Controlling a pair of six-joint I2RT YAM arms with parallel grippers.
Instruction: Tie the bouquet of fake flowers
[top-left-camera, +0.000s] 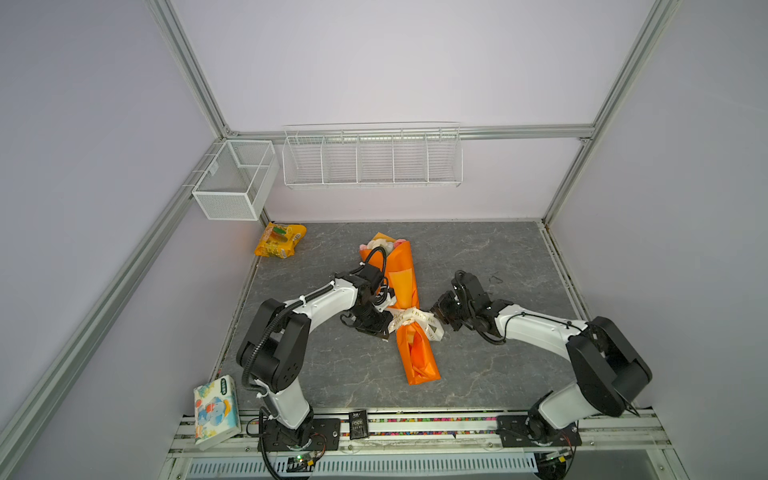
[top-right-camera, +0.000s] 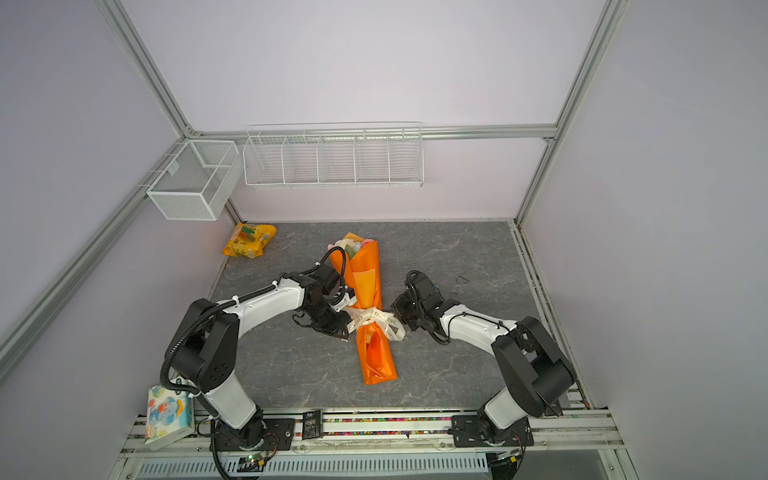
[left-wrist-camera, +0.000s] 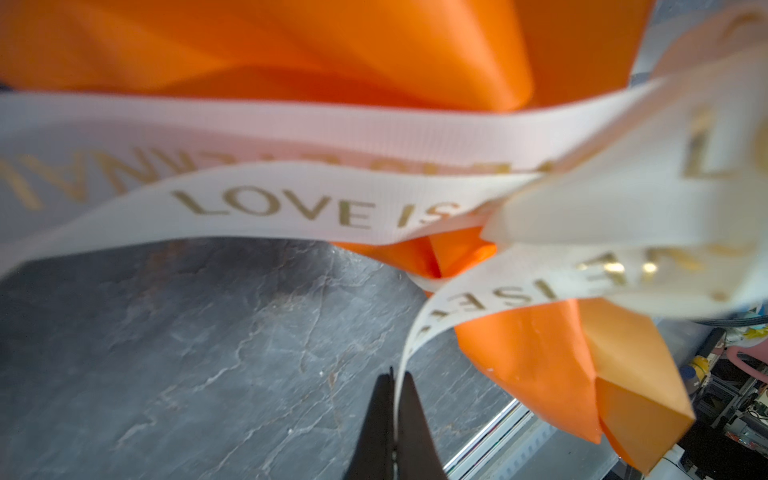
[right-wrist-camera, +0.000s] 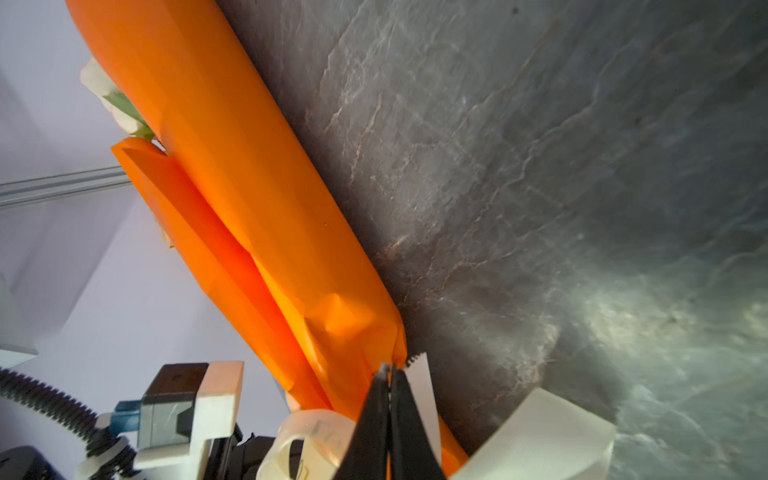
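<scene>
The bouquet of fake flowers (top-left-camera: 405, 282) (top-right-camera: 368, 282) lies along the middle of the grey table in its orange paper wrap. Pale blooms (top-left-camera: 384, 246) peek out at the far end. A cream ribbon (top-left-camera: 415, 321) (top-right-camera: 374, 318) with gold lettering (left-wrist-camera: 291, 208) circles the wrap below its middle. My left gripper (top-left-camera: 387, 330) (left-wrist-camera: 395, 376) sits at the bouquet's left side, shut on a ribbon strand that runs between its jaws. My right gripper (top-left-camera: 436, 318) (right-wrist-camera: 388, 368) is at the right side, shut just beside the wrap, with a white sliver at its tips and a ribbon tail (right-wrist-camera: 422, 386) alongside.
A yellow snack packet (top-left-camera: 280, 241) lies at the table's back left corner. White wire baskets (top-left-camera: 235, 178) (top-left-camera: 372, 158) hang on the walls. A tissue pack (top-left-camera: 216, 411) and a small black box (top-left-camera: 358, 424) rest on the front rail. A small dark loop (top-left-camera: 494, 279) lies right of the bouquet.
</scene>
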